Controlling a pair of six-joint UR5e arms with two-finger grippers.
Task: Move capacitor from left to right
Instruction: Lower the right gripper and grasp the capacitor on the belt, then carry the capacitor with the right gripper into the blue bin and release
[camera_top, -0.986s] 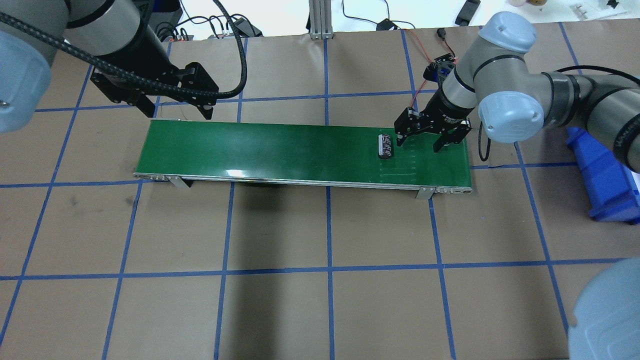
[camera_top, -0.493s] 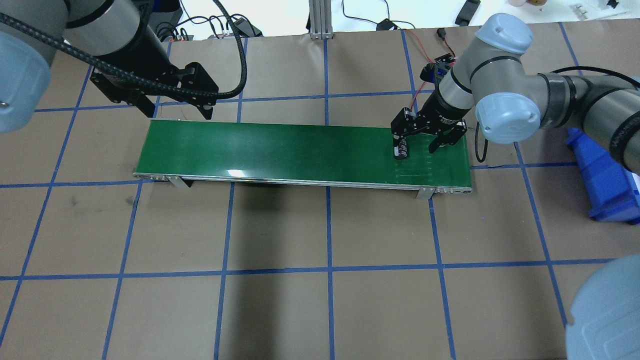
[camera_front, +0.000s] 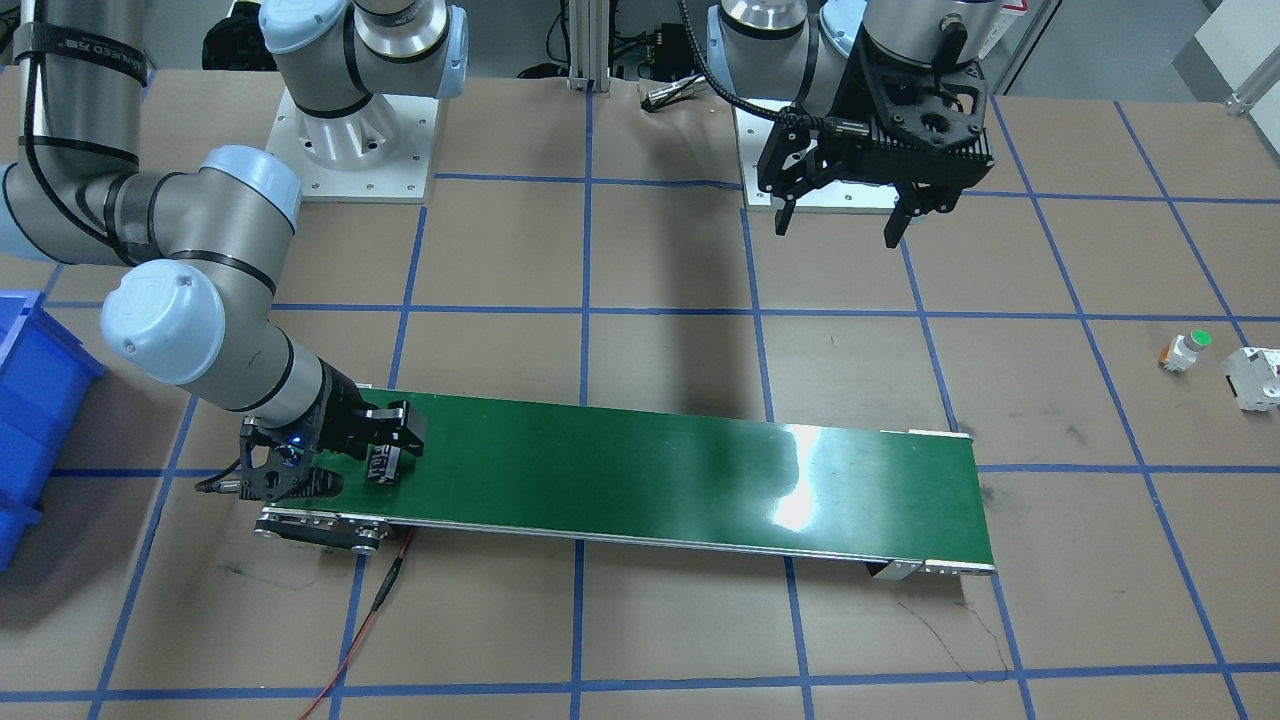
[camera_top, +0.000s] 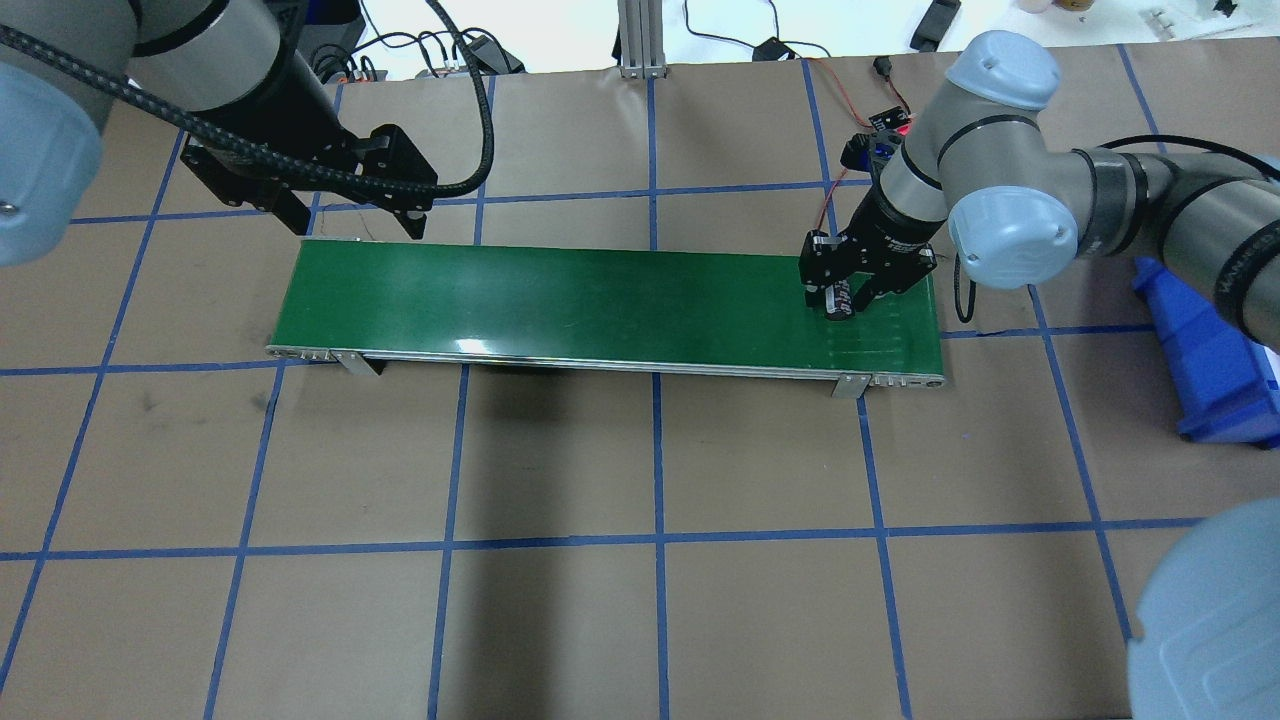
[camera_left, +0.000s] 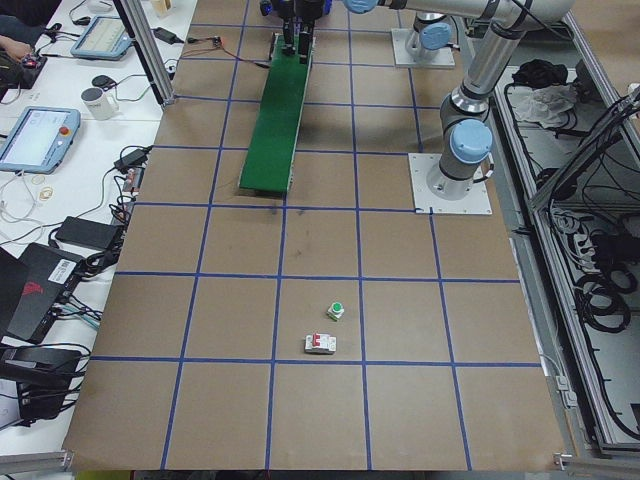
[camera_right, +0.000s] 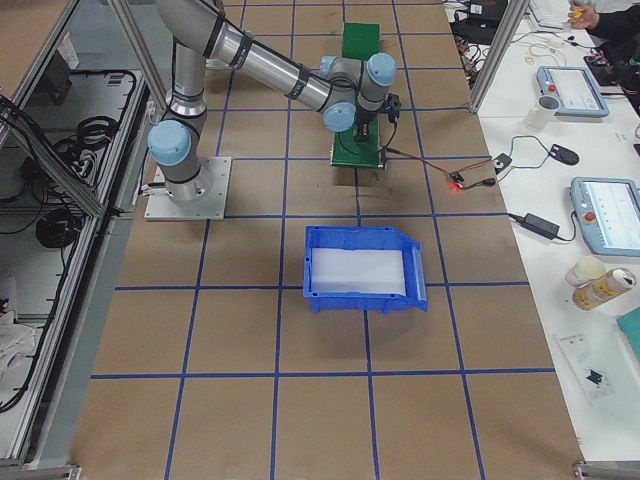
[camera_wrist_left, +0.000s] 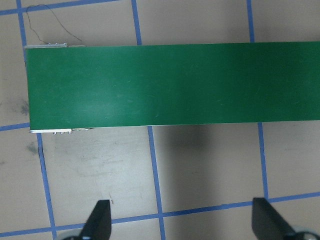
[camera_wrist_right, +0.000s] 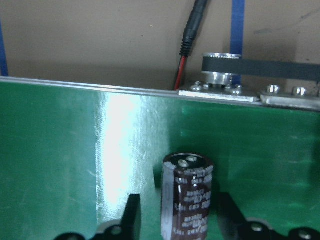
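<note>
**A:** Where is the capacitor sitting?

**B:** It lies on its side on the belt, at the belt's end on the robot's right and roughly midway across the belt. The end with the two small silvery studs points to the belt's edge away from the robot.

**A:** And the right fingers?

**B:** They are low over the belt, drawn in on either side of the barrel. One looks to be touching the sleeve, or very nearly. On the other side a strip of green belt shows between finger and barrel. So they bracket it, but I would not call that a grip yet. The left fingers are spread wide with nothing in them, hanging high above the tabletop.

**A:** How do you expect it to handle?

**B:** Light and stiff, I'd judge, like a small metal can in a glossy sleeve. It should not give under a squeeze. The sleeve does look slick, though, and a round body lying on a smooth belt may roll if one finger reaches it first.

**A:** Where should it be held?

**B:** Across the middle of the barrel, with a finger on each curved side, which is how they are lined up. I'd stay off the stud end. A hold too near either end could let it pivot or slip out, so a centred, moderate squeeze seems right.
</note>
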